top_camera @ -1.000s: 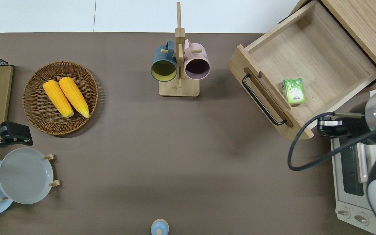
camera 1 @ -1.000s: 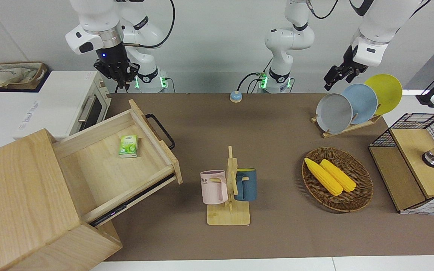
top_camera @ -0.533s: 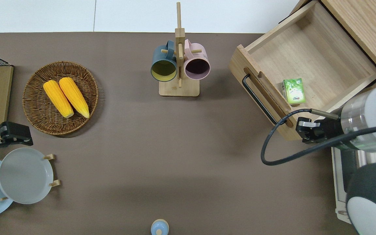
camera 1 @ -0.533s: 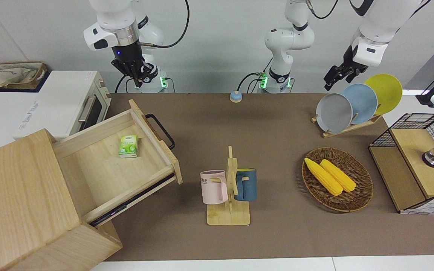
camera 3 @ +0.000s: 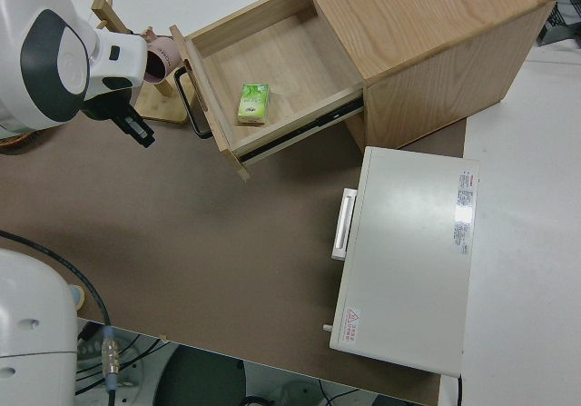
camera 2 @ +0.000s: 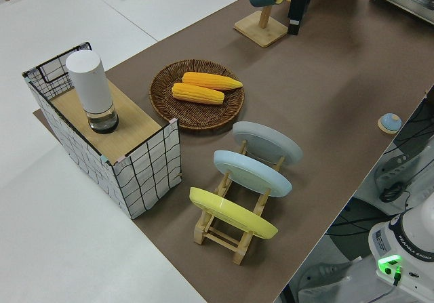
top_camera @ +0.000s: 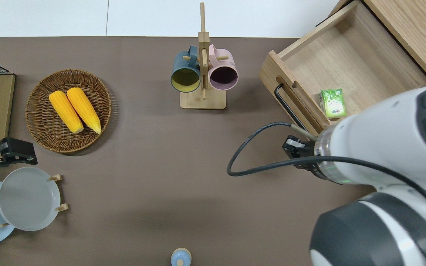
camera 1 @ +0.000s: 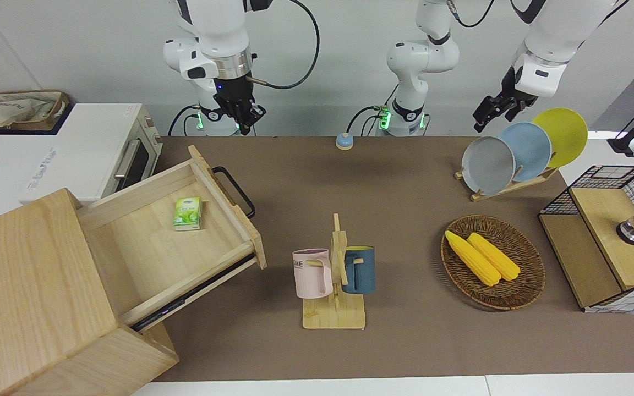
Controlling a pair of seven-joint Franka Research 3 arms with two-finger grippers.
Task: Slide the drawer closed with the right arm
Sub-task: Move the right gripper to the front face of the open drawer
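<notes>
The big light-wood box cabinet (camera 1: 36,286) stands at the right arm's end of the brown surface (camera 1: 383,181), its wide shallow light-wood drawer (camera 1: 174,236) pulled fully out, a small green packet (camera 1: 187,213) inside. The right gripper (top_camera: 293,148) hangs beside the drawer's black loop handle (camera 1: 234,191), apparently lining up a push; its fingers are closed. The left arm is parked.

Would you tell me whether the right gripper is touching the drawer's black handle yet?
Apart. The right side view shows bare table between the right gripper and the handle of the drawer.
</notes>
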